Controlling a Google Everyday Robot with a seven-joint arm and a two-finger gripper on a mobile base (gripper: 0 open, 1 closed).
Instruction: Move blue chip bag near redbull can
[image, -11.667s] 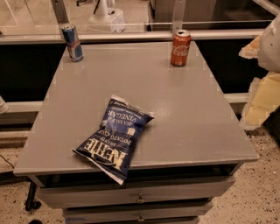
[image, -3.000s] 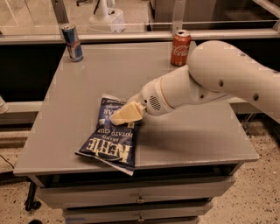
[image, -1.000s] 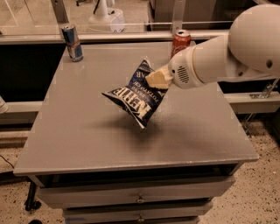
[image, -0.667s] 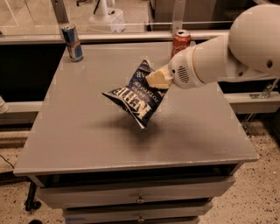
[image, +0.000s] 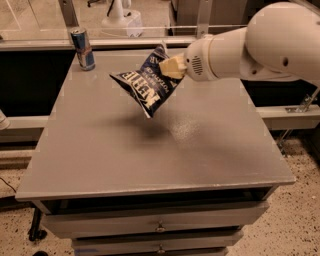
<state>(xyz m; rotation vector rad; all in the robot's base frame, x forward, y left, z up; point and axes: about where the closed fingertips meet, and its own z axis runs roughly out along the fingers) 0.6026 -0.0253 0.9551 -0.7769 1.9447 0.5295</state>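
Finding one: the claw (image: 172, 66) is clenched on the blue chip bag (image: 145, 86), pinching it at its upper edge. The bag hangs down and to the left of the claw, clear of the counter (image: 150, 155). A soft shadow (image: 145, 127) lies on the grey top below the claw, which confirms the bag touches nothing. The white arm (image: 260, 42) reaches in from the right of the claw.

Finding two: the redbull can (image: 83, 49) stands upright well to the left of the claw and a little farther back, near the counter's far left corner. Bag and can are well apart.

Handling, in our judgement: the bag looks light, air-filled and crinkly. It sags and tilts from the pinch point, so it is likely to swing when carried. The film is probably slick, and a hold on the flat crimped seam seems safer than one on the puffed belly, where the pads could slide or crush the contents. The present hold at the edge appears sound.

Risk, in our judgement: the slim, tall can is easy to topple. The drooping lower corner of the bag leads on the claw's left side and would reach the can first, so we advise setting the bag down short of the can.
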